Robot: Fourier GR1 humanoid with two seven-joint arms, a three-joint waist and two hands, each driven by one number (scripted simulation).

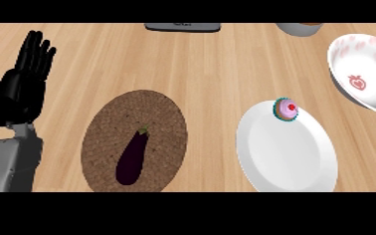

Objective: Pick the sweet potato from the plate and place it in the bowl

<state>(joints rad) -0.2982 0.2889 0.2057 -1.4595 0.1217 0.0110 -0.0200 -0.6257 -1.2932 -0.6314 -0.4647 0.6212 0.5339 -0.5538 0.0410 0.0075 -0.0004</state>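
Note:
A white plate (286, 154) lies at the lower right of the wooden counter. On its far rim stands a small cupcake (286, 109) with pink icing and a red top. No sweet potato shows on the plate. A white bowl (352, 72) with red strawberry prints sits at the right edge, partly cut off. My left hand (26, 84) rests at the left edge, open, fingers straight and pointing up, holding nothing. My right hand does not show.
A round woven brown mat (158, 114) lies left of centre with a dark purple eggplant (134, 157) on it. A grey flat object (183, 27) and a grey pot (300, 28) sit at the far edge.

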